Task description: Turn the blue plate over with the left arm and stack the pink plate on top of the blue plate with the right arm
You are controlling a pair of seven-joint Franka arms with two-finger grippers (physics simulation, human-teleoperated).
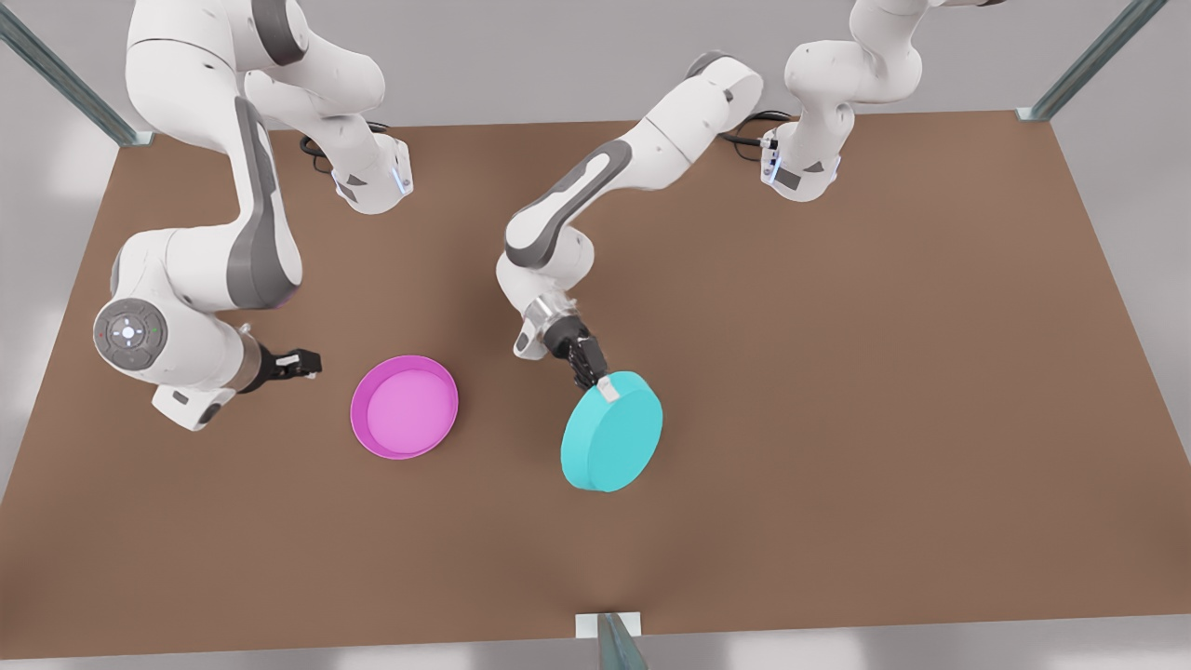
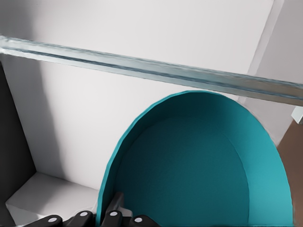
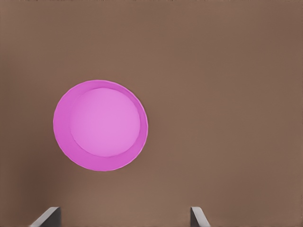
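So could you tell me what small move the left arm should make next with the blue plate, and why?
Probably lower and release. The left gripper pinches the rim of the blue plate, already tilted with its base toward the front camera. The right gripper waits open beside the pink plate.

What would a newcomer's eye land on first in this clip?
The blue plate, tipped up with its flat base toward the front camera, is clamped at its rim by the left pincer near the table's middle. The pink plate lies rim-up at the front view's left, with the open right pincer beside it, apart from it.
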